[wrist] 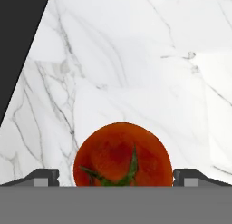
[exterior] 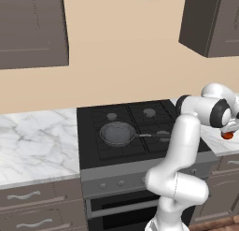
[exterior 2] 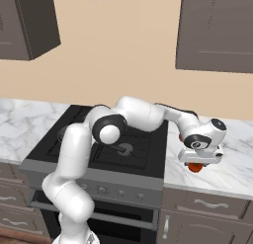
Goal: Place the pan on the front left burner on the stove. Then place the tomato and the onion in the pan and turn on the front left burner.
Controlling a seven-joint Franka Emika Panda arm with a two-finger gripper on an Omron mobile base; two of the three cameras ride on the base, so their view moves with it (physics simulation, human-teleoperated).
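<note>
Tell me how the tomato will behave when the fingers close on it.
The tomato is round and lies loose on the marble counter, so it may roll if nudged off-centre. Its glossy skin looks slippery, so it could squirt out from between the open fingers.

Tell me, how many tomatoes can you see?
1. The tomato sits on the white marble counter right of the stove, between the open gripper's fingertips. The arm could be hiding others.
</note>
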